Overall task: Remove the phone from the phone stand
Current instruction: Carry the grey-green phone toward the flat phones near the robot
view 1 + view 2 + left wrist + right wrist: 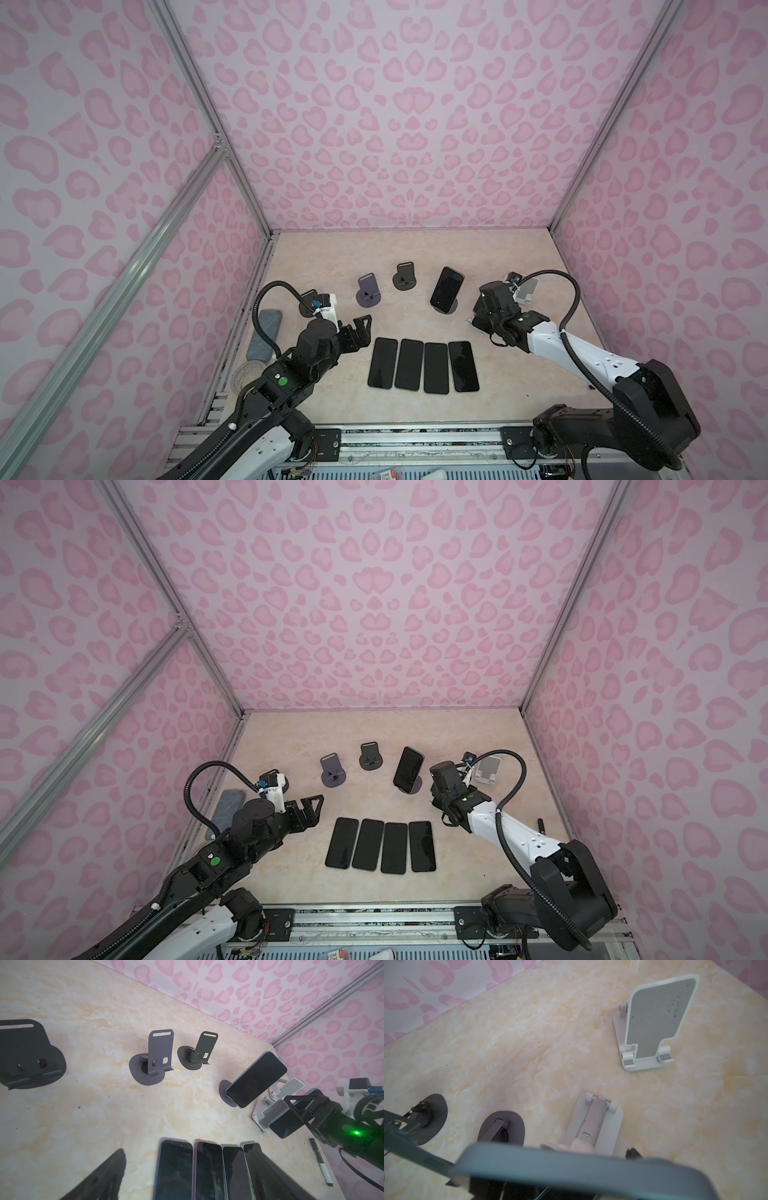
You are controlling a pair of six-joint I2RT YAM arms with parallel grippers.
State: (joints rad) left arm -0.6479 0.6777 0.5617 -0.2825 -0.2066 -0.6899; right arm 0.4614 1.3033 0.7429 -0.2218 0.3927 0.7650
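Row (424,365), both top views: four handsets lie flat, screens up, side by side at the near edge. We take this for the drop spot.
Left gripper (360,330): jaws apart and empty, hanging just left of the row, clear of the other arm's work, we judge.
Propped phone (446,291): leans back on a dark stand (453,308), untouched; next in line, we'd guess.
Grey stand (368,293), black stand (404,277): both bare.
Right gripper (295,1111), left wrist view: clamped across the phone (280,1126), fingers on opposite edges, a hold we think suits a lift off the lip.
Stand (262,1114): white. The phone is held off its plate, and we think it has cleared the cradle.
Spare stand (291,1087): white, bare, just behind.
Phone, right wrist view: a blurred blue-grey edge fills the foreground, over the stand's base and hinged arm. The spare stand faces us, well apart.
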